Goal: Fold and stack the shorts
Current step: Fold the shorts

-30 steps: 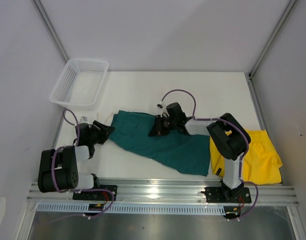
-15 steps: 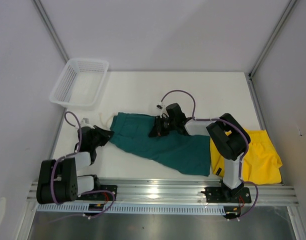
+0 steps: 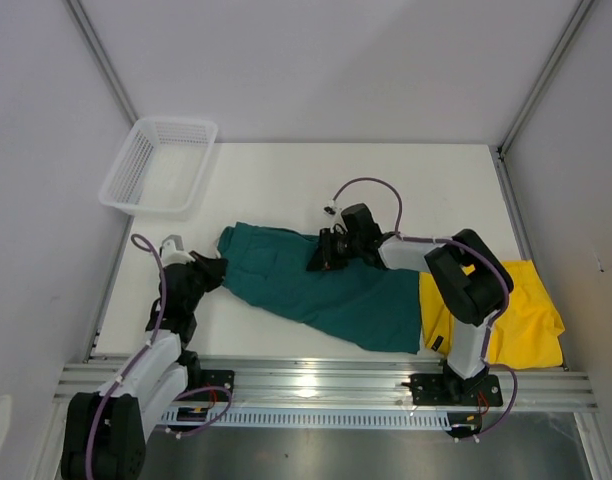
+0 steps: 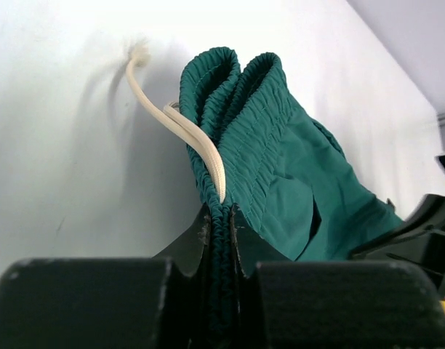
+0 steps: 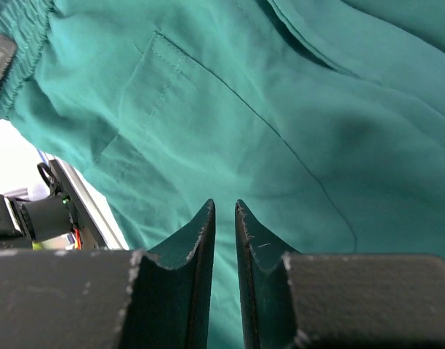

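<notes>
Teal shorts (image 3: 326,285) lie across the middle of the white table (image 3: 416,185), their long axis slanting from the waistband at the left to the leg hems at the near right; the hems end just beside the yellow shorts (image 3: 531,310); these sit crumpled in the near right corner, close to the table's right edge and partly hidden by the right arm. We see a broad band of bare table between the teal cloth and the far wall, and a narrower strip between it and the near edge; the white mesh basket (image 3: 176,124) sits at the far left corner, well apart from both pairs. The left gripper (image 4: 221,218) is clamped on the bunched waistband at its left end, near the table's left edge, and a pale drawstring (image 4: 186,131) trails out over the table. The right gripper (image 5: 224,207) is over the middle of the teal shorts; its fingers stand almost together with a thin slit, and we cannot tell whether cloth is pinched there.
</notes>
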{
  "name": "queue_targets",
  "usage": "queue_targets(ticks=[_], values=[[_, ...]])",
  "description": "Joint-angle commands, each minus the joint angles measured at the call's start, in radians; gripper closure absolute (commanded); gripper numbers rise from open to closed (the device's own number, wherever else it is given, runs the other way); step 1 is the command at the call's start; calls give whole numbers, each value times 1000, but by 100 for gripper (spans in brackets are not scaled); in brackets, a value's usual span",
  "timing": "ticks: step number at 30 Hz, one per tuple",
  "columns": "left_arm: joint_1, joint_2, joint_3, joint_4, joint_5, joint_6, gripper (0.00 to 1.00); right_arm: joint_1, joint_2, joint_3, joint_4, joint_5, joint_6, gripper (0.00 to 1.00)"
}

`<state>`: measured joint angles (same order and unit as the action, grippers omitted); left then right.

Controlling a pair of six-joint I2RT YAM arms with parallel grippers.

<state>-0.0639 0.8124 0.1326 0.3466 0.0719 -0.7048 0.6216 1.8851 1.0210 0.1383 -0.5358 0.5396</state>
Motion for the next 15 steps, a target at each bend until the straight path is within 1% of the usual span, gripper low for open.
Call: queue_targets(ticks=[1,5,8,10,13,15], values=[[-16,-42,47,-57,-98,62,100,6,-92,-1,-83,49,-24,80],[-28,-53,59,-83,-118,70,100,13,-118,-10,-170,80,-50,80],[-39,-64,78,-98,-136,74,100,17,-109,-21,-178,31,-41,80],[-47,-78,85,-118,-145,77,100,35,-107,-29,-192,30,-29,81],[-66,-94,110,-147,-159,88,100,52,-71,-7,-215,54,-24,82],[-91,-104,133,-159,-176,97,100,52,-12,14,-217,57,-17,86]])
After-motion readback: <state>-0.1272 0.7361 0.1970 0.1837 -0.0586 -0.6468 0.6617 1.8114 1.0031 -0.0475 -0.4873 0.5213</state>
